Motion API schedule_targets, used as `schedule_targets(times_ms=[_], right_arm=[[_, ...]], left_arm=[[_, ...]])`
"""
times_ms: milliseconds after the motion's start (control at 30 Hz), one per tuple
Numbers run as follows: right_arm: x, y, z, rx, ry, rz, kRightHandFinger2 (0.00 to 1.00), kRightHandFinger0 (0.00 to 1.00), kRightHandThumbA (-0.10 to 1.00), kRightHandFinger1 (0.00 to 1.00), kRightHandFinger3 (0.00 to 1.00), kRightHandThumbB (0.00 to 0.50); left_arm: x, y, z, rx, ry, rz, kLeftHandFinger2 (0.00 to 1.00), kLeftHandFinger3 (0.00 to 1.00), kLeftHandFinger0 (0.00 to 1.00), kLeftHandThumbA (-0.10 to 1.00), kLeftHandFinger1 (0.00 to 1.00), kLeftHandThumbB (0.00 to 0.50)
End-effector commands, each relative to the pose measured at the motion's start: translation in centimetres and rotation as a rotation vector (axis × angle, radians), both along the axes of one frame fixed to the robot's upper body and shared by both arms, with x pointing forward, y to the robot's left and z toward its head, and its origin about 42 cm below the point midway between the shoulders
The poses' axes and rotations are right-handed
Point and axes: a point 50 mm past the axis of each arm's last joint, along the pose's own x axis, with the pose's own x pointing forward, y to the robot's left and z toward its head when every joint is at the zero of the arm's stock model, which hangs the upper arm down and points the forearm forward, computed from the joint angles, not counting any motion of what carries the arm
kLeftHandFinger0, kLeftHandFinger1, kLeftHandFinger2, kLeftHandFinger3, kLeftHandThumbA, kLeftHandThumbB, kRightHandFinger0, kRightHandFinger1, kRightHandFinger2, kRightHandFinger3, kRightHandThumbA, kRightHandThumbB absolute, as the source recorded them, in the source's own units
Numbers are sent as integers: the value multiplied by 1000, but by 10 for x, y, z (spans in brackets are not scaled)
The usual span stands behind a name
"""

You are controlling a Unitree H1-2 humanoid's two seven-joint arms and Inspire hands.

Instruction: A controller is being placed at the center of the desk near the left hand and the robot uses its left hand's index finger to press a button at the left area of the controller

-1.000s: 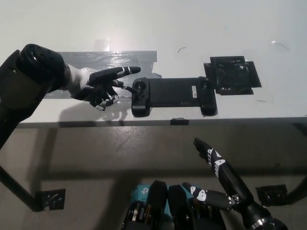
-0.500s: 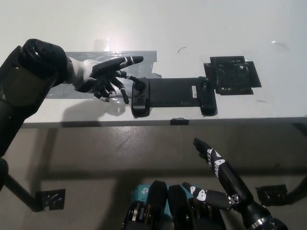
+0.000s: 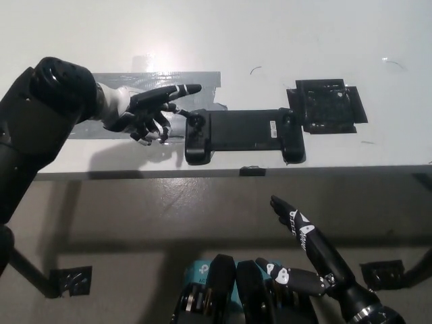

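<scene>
One finger leads now: my left hand [image 3: 145, 111] has curled its other fingers back in since half a second ago, index tip hovering just above the controller's [image 3: 241, 135] left end, holding nothing. I judge the press isn't made yet; it needs a short drop onto that end. The controller lies near the desk's [image 3: 270, 40] front edge, grey tape [image 3: 121, 84] behind my hand, a black patch [image 3: 327, 106] beyond its right end. Nothing blocks me. My right hand [image 3: 314, 253] idles below the desk, fingers apart.
</scene>
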Motion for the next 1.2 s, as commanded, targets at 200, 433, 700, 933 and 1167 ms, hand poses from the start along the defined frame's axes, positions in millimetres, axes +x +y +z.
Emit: schedule_targets(times_ms=[200, 433, 700, 933, 1167], right_arm=[[7, 2, 19, 6, -68, 27, 1000, 1000, 729, 1000, 1000, 216], [9, 2, 23, -5, -74, 28, 1000, 1000, 731, 1000, 1000, 220], [10, 2, 24, -5, -83, 28, 1000, 1000, 725, 1000, 1000, 219], [11, 2, 24, -5, -79, 28, 1000, 1000, 733, 1000, 1000, 225], [15, 2, 28, -15, -93, 31, 1000, 1000, 729, 1000, 1000, 213]], left_arm=[[-1, -9, -2, 15, 3, -11, 616, 1000, 2, 1000, 225, 482], [-1, -12, -3, -4, 14, -15, 465, 1000, 0, 1000, 76, 473], [-3, -13, -2, 30, -14, -21, 508, 1000, 0, 1000, 105, 476], [2, -15, 18, -11, -33, -22, 547, 1000, 0, 1000, 167, 471], [8, -15, 48, -61, -49, -30, 211, 1000, 0, 1000, 0, 471]])
